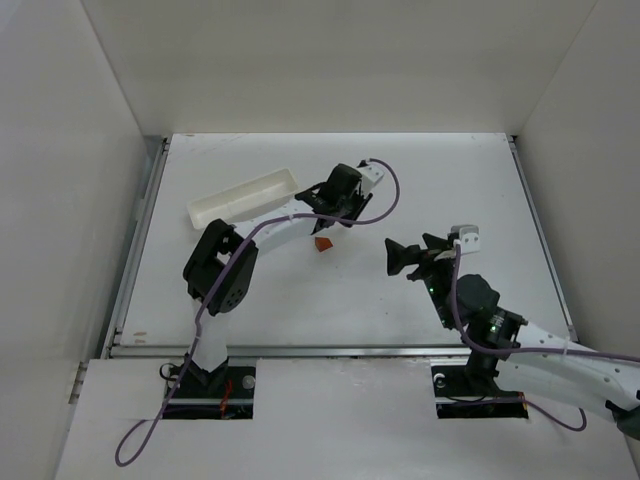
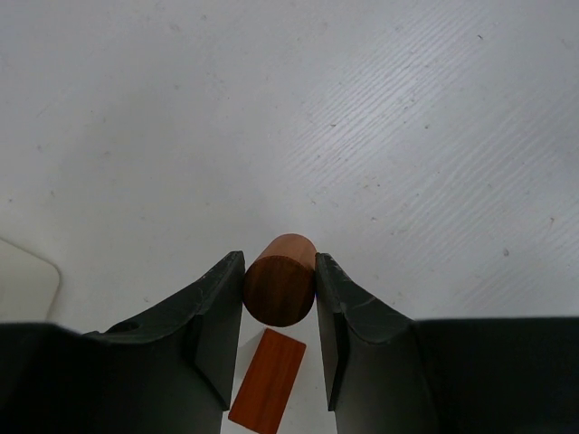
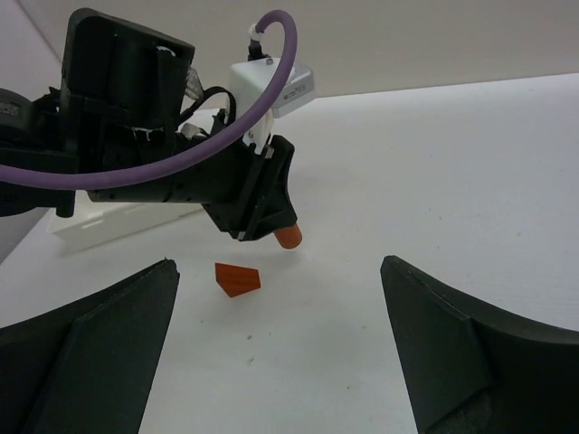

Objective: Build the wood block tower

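Note:
My left gripper [image 1: 335, 222] is shut on an orange-brown wooden cylinder block [image 2: 280, 289], gripped across its round sides with one end sticking out past the fingertips, just above the table. A second orange-brown block [image 1: 322, 243] lies on the table in front and to the left of the cylinder. It looks rectangular in the left wrist view [image 2: 267, 380] and wedge-like in the right wrist view [image 3: 237, 278]. The cylinder's tip shows in the right wrist view [image 3: 288, 237]. My right gripper [image 1: 400, 258] is open and empty, to the right of the blocks and facing them. No stacked tower shows.
A long white tray [image 1: 245, 197] lies at the back left, just to the left of the left gripper; its corner shows in the left wrist view [image 2: 23, 280]. White walls enclose the table on three sides. A metal rail [image 1: 340, 350] runs along the near edge.

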